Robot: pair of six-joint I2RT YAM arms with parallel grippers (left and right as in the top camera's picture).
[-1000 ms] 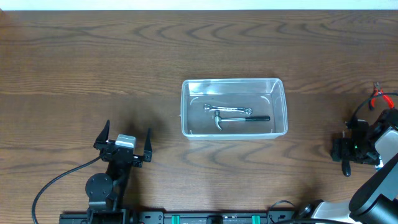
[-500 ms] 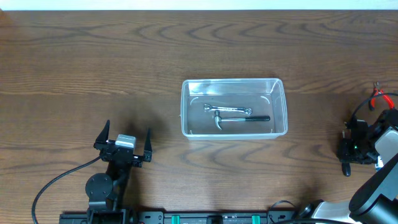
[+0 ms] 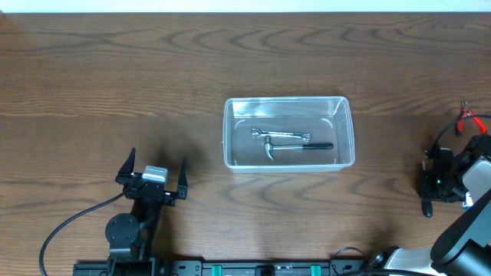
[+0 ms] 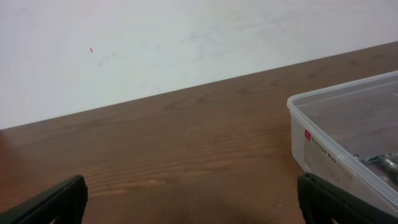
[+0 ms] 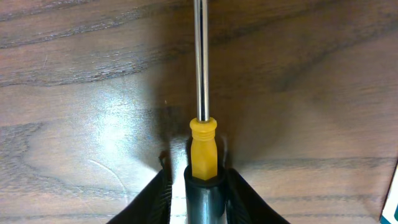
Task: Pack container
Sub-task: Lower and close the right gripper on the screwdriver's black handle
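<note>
The container (image 3: 344, 103) is a clear plastic tub at the table's middle, and its corner (image 4: 323, 146) also shows in the left wrist view. Inside it lie a black-handled hammer (image 3: 303, 146) and a silver wrench (image 3: 280, 135). At the right edge, my right gripper (image 3: 426, 188) (image 5: 204, 199) is closing on a screwdriver (image 5: 203, 146) lying on the table, fingers around its black handle just behind the yellow collar. The metal shaft points away from the gripper. My left gripper (image 3: 157, 159) (image 4: 193, 202) stands open and empty, left of the tub.
Red-handled pliers (image 3: 469, 119) lie at the far right edge, beyond the right arm. A blue-and-white box corner (image 5: 393, 199) shows beside the screwdriver. A black cable (image 3: 73, 222) trails from the left arm's wrist.
The right gripper's fingers have drawn in from wide apart to either side of the screwdriver's handle. The left arm and the tub have not moved.
</note>
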